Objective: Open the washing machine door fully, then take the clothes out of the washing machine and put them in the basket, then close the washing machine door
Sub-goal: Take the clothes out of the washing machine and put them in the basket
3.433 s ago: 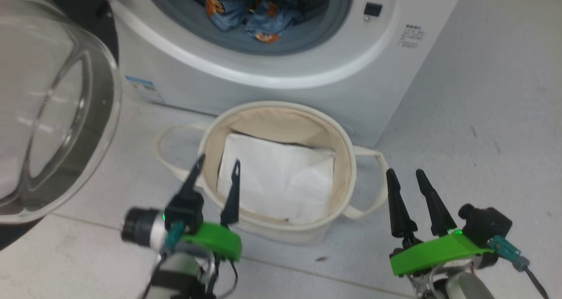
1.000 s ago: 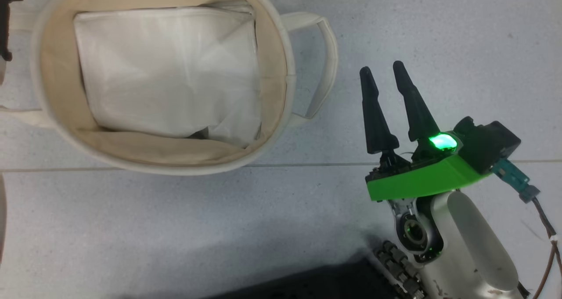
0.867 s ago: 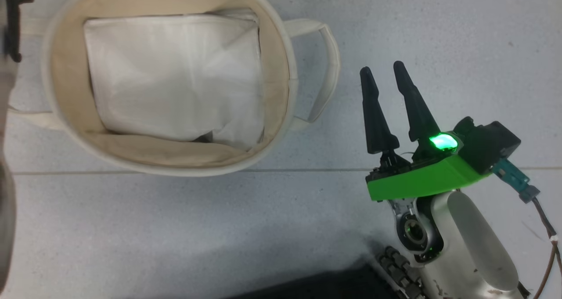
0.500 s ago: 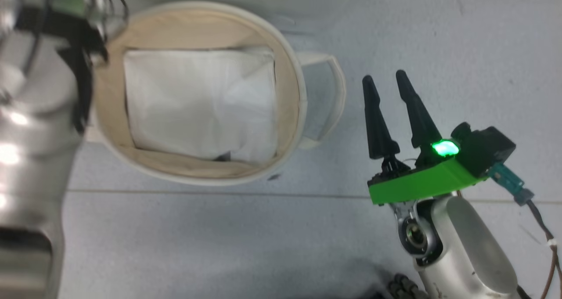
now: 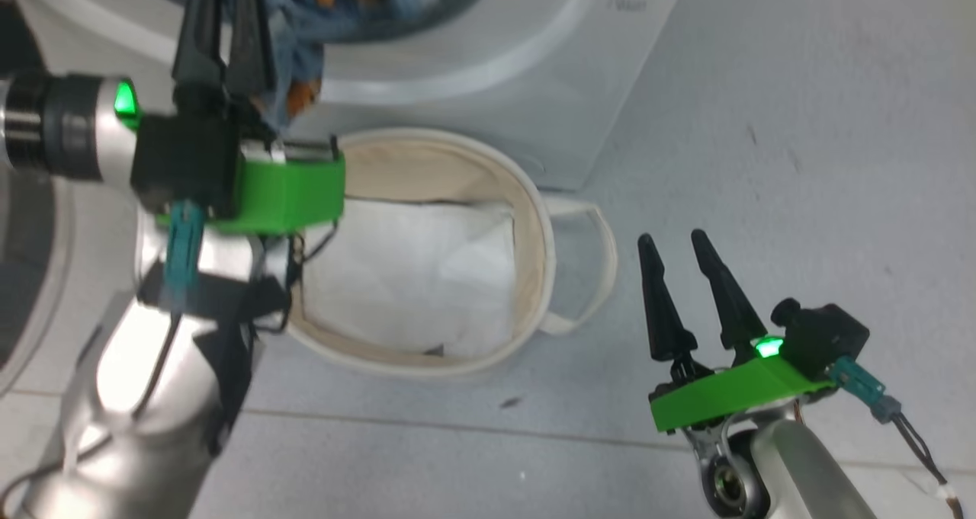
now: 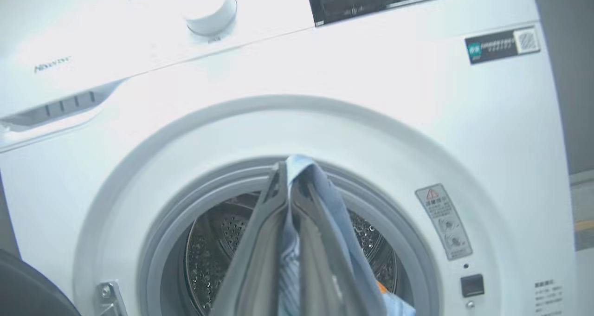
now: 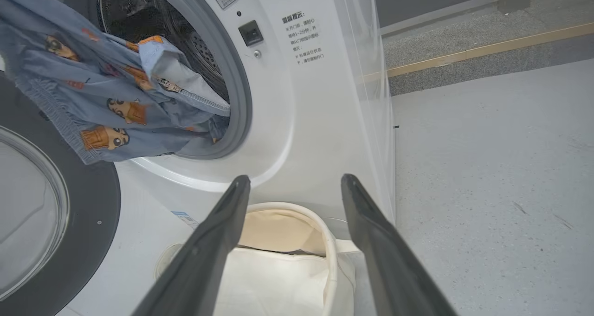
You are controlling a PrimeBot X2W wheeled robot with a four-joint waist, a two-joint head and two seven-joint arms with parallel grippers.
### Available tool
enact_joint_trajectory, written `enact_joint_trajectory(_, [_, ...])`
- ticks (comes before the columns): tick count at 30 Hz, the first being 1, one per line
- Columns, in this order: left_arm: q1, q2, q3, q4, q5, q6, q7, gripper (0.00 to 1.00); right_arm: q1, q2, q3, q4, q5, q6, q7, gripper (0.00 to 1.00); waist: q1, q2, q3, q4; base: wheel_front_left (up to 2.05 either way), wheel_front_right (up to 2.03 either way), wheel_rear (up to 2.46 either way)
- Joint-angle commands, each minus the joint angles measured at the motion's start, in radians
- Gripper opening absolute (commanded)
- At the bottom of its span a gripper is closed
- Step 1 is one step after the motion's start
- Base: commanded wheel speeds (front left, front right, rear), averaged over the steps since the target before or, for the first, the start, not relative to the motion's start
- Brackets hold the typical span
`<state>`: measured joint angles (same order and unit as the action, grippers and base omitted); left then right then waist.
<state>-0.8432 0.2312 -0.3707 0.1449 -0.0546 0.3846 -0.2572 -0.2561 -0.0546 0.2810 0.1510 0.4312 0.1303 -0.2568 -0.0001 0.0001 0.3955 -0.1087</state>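
Grey floor [image 5: 762, 123], left fingers [image 5: 200, 31] now clamping clothes [image 7: 106, 98] near basket [image 5: 537, 222], right fingers [image 5: 662, 305] spread, empty.

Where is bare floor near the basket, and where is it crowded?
Free: grey floor right of the basket, around the right hand; also the strip in front of the basket. Crowded: between basket and washing machine, where the left hand holds the clothes.

The washing machine [image 6: 297, 74] has a smooth, glossy white front, its drum [image 6: 216, 244] is shiny perforated metal, and the door [image 7: 95, 214] has a glossy black rim round clear glass. The clothes [image 7: 116, 102] are soft, creased printed cloth. The basket [image 5: 427, 161] is matt cream canvas and the floor [image 7: 487, 167] matt speckled grey.
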Motion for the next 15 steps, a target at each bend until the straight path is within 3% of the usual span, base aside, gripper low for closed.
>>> enact_joint_trajectory(1, [0.015, 0.021, 0.032, -0.086, 0.009, 0.016, -0.004, 0.00, 0.022, 0.004, 0.017, -0.023, -0.010, 0.000, -0.005, 1.00, 0.0001, -0.0001, -0.074, 0.035, 0.00, 0.00, 0.00])
enact_joint_trajectory(15, [0.163, -0.001, 0.025, -0.284, 0.014, 0.027, -0.004, 0.00, 0.077, 0.004, 0.024, -0.006, -0.011, 0.000, -0.005, 1.00, 0.0001, -0.0001, -0.162, 0.072, 0.00, 0.00, 0.00])
